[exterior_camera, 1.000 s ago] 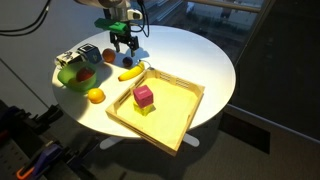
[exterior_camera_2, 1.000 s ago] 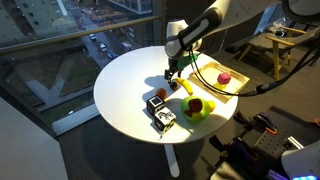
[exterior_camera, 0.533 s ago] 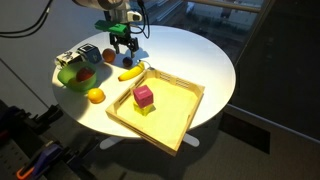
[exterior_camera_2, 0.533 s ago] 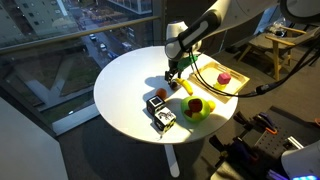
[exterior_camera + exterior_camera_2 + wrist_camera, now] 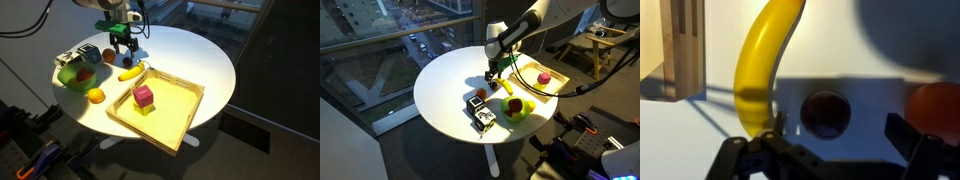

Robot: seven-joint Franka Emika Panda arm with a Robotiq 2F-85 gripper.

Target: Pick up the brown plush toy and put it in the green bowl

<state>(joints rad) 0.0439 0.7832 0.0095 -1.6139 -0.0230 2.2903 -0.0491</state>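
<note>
Toy: the small, dark brown plush toy (image 5: 827, 113) lies on the round white tabletop (image 5: 690, 135). Only the wrist view shows it plainly, as a dim roundish lump in shadow.
Toy from outside: in both exterior views the hand stands over that spot, and the toy can be made out in exterior view 1.
Hand: the black two-fingered hand (image 5: 836, 138) hangs over the toy with its fingers spread wide and nothing held. The toy shows in the gap between them. The wrist view's lower edge cuts off the fingers, and how far they are above the toy cannot be told. The hand also shows in both exterior views (image 5: 122, 42) (image 5: 492, 72).
Neighbours: a long yellow banana (image 5: 765, 60) lies just to one side of the toy. An orange-red round fruit (image 5: 935, 105) lies on the other side, blurred and cut by the frame edge.
Bowl: the wide lime-green bowl (image 5: 66, 83) (image 5: 518, 117) sits near the tabletop's edge, apart from the hand. Something red lies in it, too small to name.
Near the bowl: a round orange fruit (image 5: 95, 96) sits just beside it, and a black-and-white boxy object (image 5: 68, 58) cannot be identified.
Tray: the square light wooden tray (image 5: 178, 122) holds a magenta cube (image 5: 143, 96), which partly hides something yellow. The wrist view shows only a corner of the tray.
</note>
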